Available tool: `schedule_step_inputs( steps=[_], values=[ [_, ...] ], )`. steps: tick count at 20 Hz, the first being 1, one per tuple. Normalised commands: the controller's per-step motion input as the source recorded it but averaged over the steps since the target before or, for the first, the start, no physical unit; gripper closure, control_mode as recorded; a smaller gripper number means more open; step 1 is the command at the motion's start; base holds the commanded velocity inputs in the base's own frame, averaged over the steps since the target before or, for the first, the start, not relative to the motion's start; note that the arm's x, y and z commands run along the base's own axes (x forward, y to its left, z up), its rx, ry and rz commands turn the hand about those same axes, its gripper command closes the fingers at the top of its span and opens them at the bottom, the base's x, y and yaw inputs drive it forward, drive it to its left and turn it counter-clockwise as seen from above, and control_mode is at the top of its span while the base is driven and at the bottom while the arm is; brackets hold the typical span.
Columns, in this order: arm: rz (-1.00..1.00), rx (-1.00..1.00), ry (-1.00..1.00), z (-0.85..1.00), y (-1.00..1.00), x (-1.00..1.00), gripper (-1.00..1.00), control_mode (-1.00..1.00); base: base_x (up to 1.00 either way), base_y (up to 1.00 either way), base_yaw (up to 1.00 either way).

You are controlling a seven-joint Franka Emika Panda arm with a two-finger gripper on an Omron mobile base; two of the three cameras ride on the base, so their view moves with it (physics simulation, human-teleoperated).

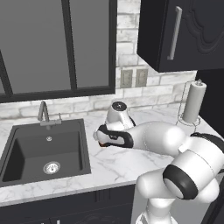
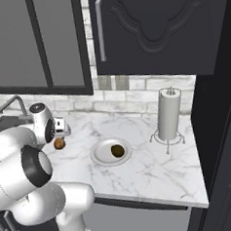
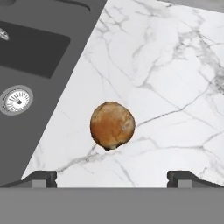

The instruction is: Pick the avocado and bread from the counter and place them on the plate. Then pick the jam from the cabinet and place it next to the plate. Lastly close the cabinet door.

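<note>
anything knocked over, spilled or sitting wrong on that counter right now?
Nothing stands out. The avocado lies inside the plate, the bread sits intact on the marble counter beside the sink, and the paper towel holder stands upright. The open gripper hovers over the bread.

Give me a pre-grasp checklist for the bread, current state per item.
1. Jaws open: ok, gripper stands wide, nothing held.
2. Bread centred between the fingertips: ok in the hand view.
3. Bread free on the counter, nothing touching it: ok.
4. Avocado already on the plate: ok.
5. Room left on the plate for the bread: ok, bare area beside the avocado.
6. Height above the bread enough to descend straight: cannot tell.
</note>
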Motion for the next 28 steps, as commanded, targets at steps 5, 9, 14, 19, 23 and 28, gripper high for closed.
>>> schedule_step_inputs(
  steps=[5, 9, 14, 19, 23, 28],
  values=[
    [-0.01, 0.0, 0.0, -0.08, 0.0, 0.0, -1.0, -1.0, 0.0, 0.0, 0.0],
    [-0.02, 0.0, 0.0, -0.1, 0.05, 0.0, -1.0, -1.0, 0.0, 0.0, 0.0],
    [-0.02, 0.0, 0.0, -0.12, 0.1, 0.01, -1.0, -1.0, 0.0, 0.0, 0.0],
    [0.0, 0.0, 0.0, -0.13, 0.09, 0.06, -1.0, -1.0, 0.0, 0.0, 0.0],
    [0.0, 0.0, 0.0, -0.1, 0.01, 0.06, -1.0, -1.0, 0.0, 0.0, 0.0],
    [0.0, 0.0, 0.0, -0.02, 0.0, 0.02, -1.0, -1.0, 0.0, 0.0, 0.0]
  ],
)
